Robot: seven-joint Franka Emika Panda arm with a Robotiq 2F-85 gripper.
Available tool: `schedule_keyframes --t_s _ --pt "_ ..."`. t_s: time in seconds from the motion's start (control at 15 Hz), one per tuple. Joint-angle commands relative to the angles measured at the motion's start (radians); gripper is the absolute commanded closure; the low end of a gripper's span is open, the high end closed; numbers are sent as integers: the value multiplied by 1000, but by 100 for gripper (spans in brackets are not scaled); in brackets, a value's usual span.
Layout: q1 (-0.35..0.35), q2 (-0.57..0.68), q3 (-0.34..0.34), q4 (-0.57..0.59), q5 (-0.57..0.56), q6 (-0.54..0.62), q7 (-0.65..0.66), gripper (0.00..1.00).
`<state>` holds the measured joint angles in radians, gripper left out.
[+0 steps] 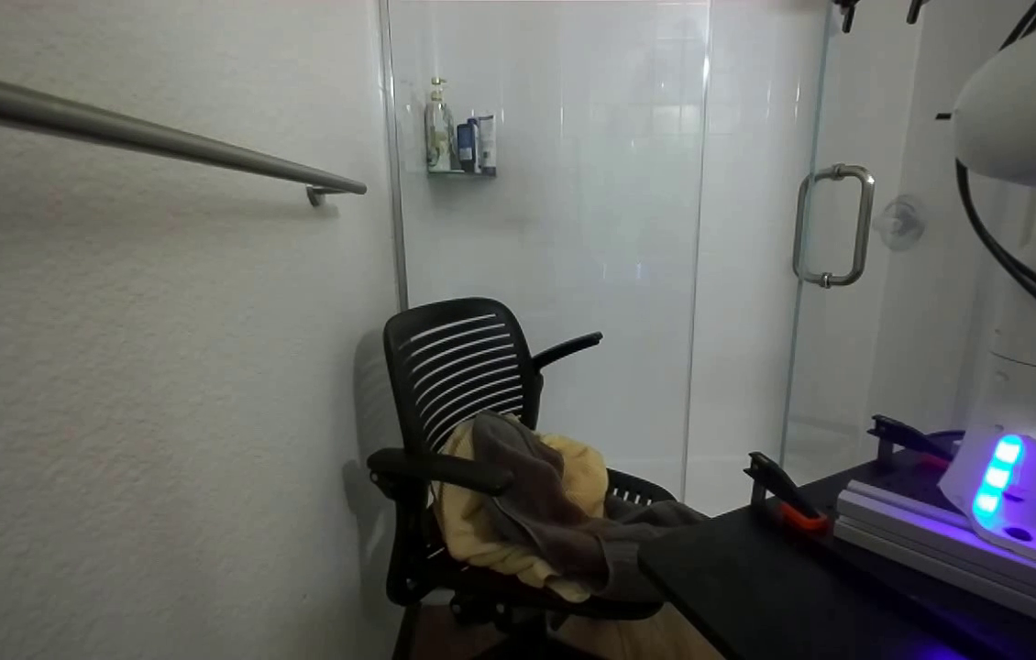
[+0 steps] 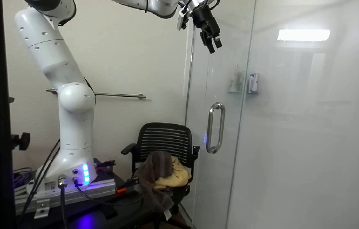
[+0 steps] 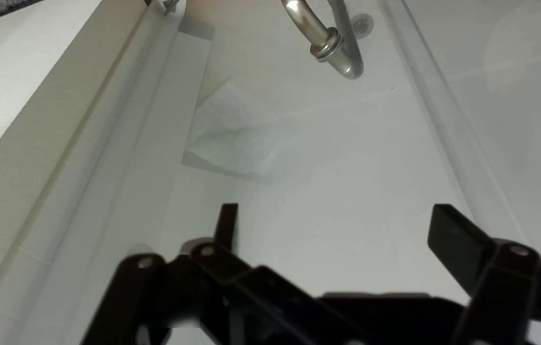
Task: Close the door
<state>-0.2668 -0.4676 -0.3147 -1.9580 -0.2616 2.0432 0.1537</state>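
Note:
The door (image 2: 220,184) is a tall clear glass pane with a silver loop handle (image 2: 211,127). In an exterior view the door (image 1: 839,367) stands swung out, with a gap between its edge and the fixed glass panel (image 1: 555,348). My gripper (image 2: 215,48) points down high above the handle, apart from it. Only its black fingertips show at the top of an exterior view. In the wrist view my gripper (image 3: 330,211) is open, nothing between its fingers. The handle's (image 3: 311,28) upper end shows at the top there. Whether a finger touches the glass I cannot tell.
A black office chair (image 1: 458,367) holding grey and yellow cloths (image 1: 573,513) stands before the fixed panel. The arm's base sits on a black table (image 1: 738,587) with clamps. A towel bar (image 1: 115,128) runs along the wall. Bottles (image 1: 440,128) stand on a shower shelf.

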Motion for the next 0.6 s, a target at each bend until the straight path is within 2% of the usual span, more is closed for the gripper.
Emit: schedule_keyframes --t_s 0.0,0.07,0.13,0.33,0.4,0.47,0.53 --pt "-8 -46 -23 -22 86 -61 -81 0" --pt "-52 -115 5 -37 18 -45 -27 0" --pt "-27 7 19 5 17 0 -12 0" --pt "-27 7 19 5 17 0 -12 0" --pt "42 179 -54 127 134 -46 -125 0" --pt "44 139 -69 22 152 51 -114 0" --pt "38 145 -87 41 147 32 -145 0"
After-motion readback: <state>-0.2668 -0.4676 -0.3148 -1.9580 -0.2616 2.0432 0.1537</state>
